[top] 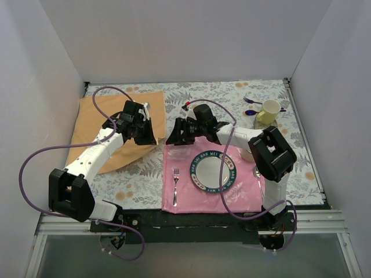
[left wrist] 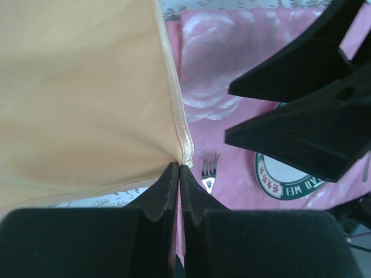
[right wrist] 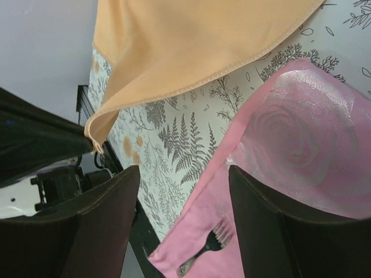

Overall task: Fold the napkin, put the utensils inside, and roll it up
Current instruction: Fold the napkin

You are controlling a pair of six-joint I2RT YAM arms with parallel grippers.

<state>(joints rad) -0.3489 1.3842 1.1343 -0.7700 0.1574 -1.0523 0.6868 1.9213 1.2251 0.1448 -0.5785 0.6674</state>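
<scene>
Two grippers hung close together. The left gripper (left wrist: 179, 168) was pinched shut on a hemmed corner of the napkin (left wrist: 81, 98) (that corner raised, the rest spread on the table's (top: 139, 179) left side). The right gripper (right wrist: 184, 174) stood open and empty above the pink placemat (right wrist: 290, 139). With so little satin held, it might slip free under a pull, or the arms might collide. The plate (top: 214, 171) had readable white lettering on its green rim.

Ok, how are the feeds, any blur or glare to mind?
Top view: even light, sharp, only soft shadows. Left wrist: left gripper dark and blurred up close, napkin hem in focus, glare on the pink placemat. Right wrist: right gripper dark and soft, same sheen on the placemat.
</scene>
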